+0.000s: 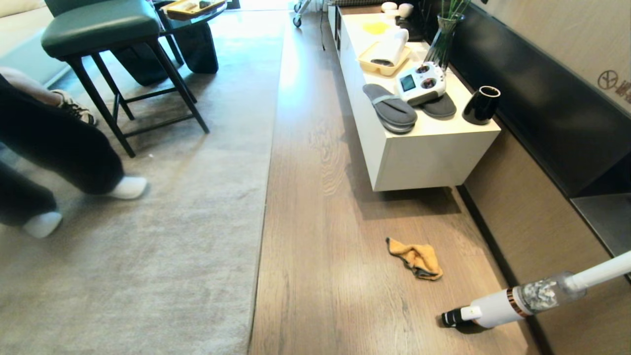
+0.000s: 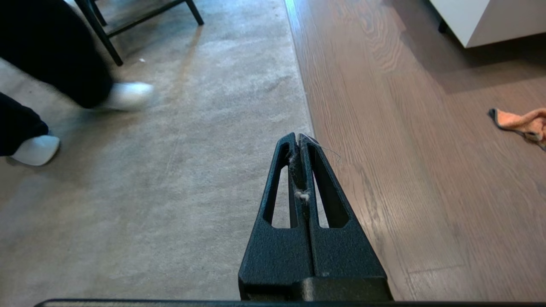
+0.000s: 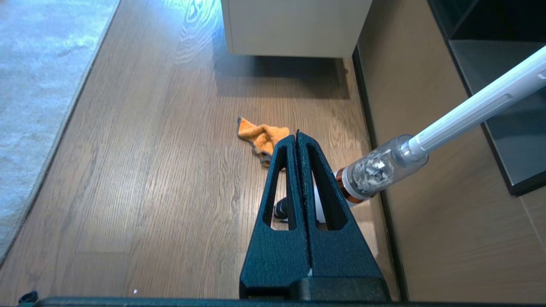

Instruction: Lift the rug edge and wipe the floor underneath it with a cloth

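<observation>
Left gripper closed, holding nothing, a bit of lint stuck between the fingers; it hangs above the rug edge, right where rug meets floor. Right gripper closed too, empty, up over bare floor. Neither arm shows in the head view.

Nearest on the floor: a white stick vacuum, nozzle end down on the planks, clear dust cup full of debris, tube running off to the right. Just beyond it, the cloth, crumpled, on bare floor, well apart from the rug, nearer the wall side.

Rug lies flat, its edge straight along the planks, nothing lifted.

A person's legs in dark trousers and white socks on the rug at left, blurred. Further back, a dark stool on the rug.

On the right, a white cabinet with grey slippers, a white controller, black cup, yellow tray, vase.
</observation>
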